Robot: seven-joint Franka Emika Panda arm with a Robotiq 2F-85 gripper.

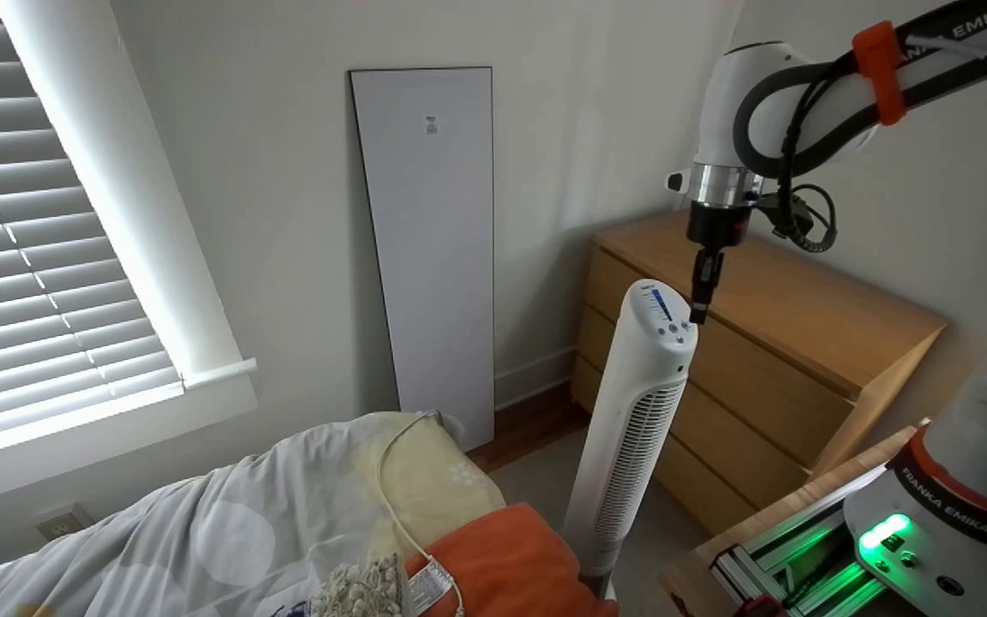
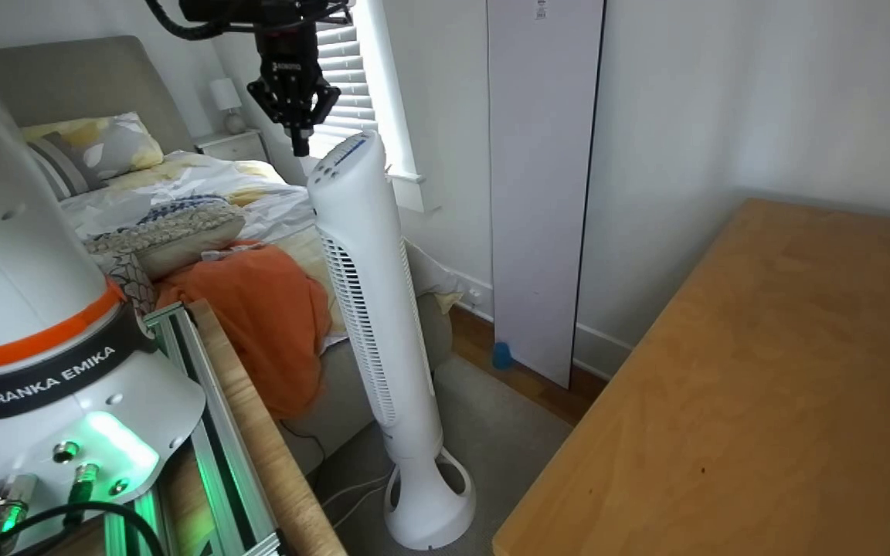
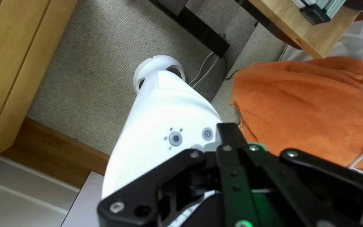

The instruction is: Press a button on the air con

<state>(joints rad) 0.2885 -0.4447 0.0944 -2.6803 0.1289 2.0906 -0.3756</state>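
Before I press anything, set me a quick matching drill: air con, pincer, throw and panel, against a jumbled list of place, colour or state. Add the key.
1. air con
2. pincer
3. throw
4. panel

A. against the wall
B. orange
C. standing on the carpet
D. shut

Pairs: 1-C; 2-D; 3-B; 4-A

We are in the bedroom of a home: we see a bed (image 2: 279, 204) with a headboard (image 2: 78, 81) and pillows (image 2: 127, 147), a lamp (image 2: 225, 94) on a nightstand (image 2: 235, 148), blinds (image 1: 31, 223) at the window (image 1: 138, 188), and a dresser (image 1: 768, 394).
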